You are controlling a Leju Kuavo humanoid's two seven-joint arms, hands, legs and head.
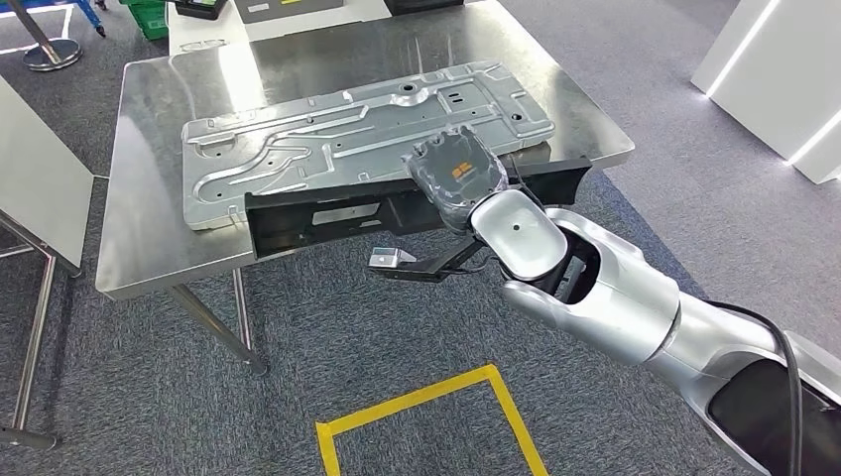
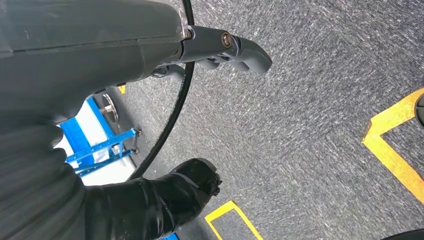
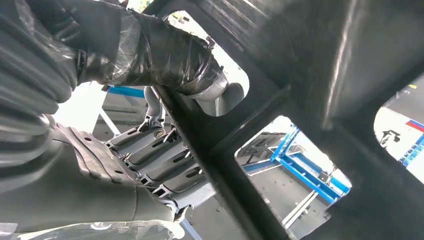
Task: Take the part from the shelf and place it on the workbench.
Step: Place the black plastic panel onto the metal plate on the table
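The right hand [image 1: 458, 178], wrapped in clear film over dark grey, grips the long black plastic channel-shaped part [image 1: 327, 213] near its middle, thumb on one side of a rib and fingers [image 3: 160, 165] on the other, as the right wrist view shows. The part hangs along the front edge of the stainless-steel workbench [image 1: 149, 218], its left end over the workbench's front edge, its right end just short of the front right corner; whether it touches the surface cannot be told. Just behind it on the workbench lies a large stamped silver sheet-metal panel [image 1: 347, 129], reaching from near the left edge towards the right edge. The left hand [image 2: 225, 47] hangs over grey carpet [image 2: 310, 100] with yellow floor tape [image 2: 395, 150], holding nothing, its fingers lying loosely apart.
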